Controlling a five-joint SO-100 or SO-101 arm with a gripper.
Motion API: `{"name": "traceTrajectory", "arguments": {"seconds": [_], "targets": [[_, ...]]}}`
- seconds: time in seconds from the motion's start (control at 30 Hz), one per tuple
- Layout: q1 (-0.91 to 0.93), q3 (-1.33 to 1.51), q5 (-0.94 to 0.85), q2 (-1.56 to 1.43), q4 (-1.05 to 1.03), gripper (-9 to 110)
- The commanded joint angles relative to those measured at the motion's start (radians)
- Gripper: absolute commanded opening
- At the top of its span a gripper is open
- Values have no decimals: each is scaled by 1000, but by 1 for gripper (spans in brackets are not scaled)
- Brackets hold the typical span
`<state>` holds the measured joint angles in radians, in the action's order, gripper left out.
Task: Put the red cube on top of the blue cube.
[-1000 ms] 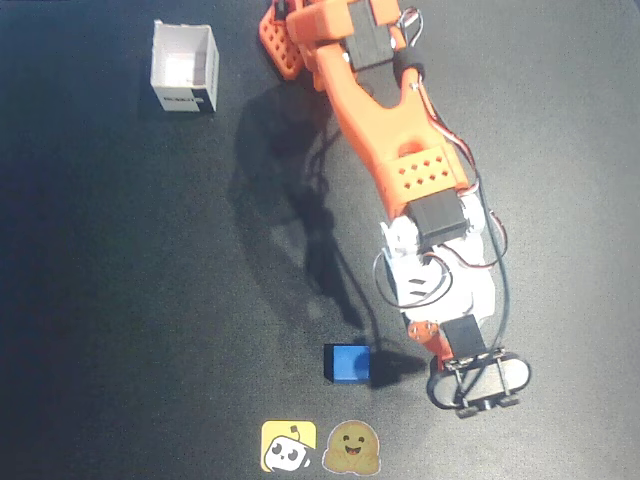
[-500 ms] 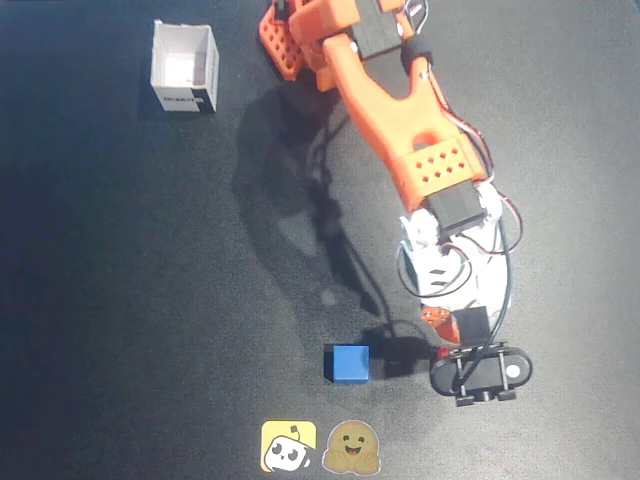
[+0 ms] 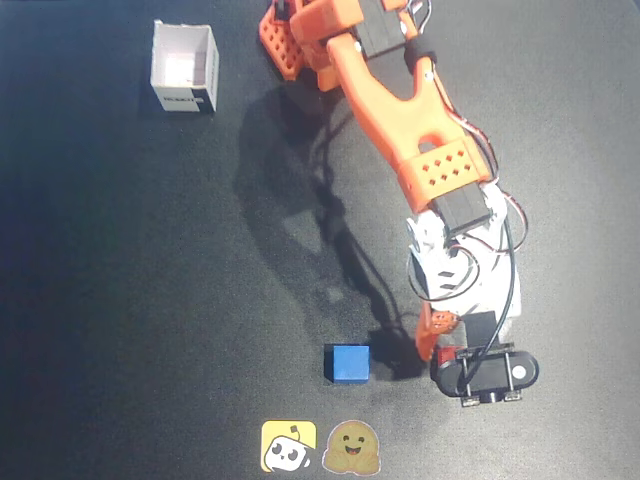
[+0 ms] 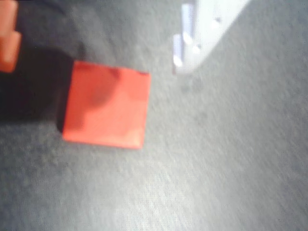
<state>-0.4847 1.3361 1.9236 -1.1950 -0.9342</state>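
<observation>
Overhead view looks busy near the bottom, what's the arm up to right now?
The orange arm is reaching down with its gripper over the red cube, which sits on the dark table between an orange finger and a white finger in the wrist view. The cube does not look gripped yet. In the overhead view the blue cube sits just left of the gripper with nothing on it. A white box stands far off, upper left.

**Room around the pincer**

Wide gap in the wrist view between the orange finger (image 4: 8, 41) and the white finger (image 4: 202, 29), with the red cube (image 4: 106, 107) lying on the dark mat (image 4: 216, 168) inside it, closer to the white side. Bare mat on the orange-finger side. In the overhead view, blue cube (image 3: 348, 364) just left of the gripper (image 3: 440, 350); two stickers (image 3: 318, 446) below-left; white box (image 3: 184, 68) well apart.
</observation>
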Motion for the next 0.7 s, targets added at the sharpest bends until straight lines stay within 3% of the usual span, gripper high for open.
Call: {"name": "traceTrajectory", "arguments": {"seconds": [0.0, 0.67], "targets": [[-11, -8, 17, -11, 51, 25], [-6, -8, 6, 132, 137, 25]]}}
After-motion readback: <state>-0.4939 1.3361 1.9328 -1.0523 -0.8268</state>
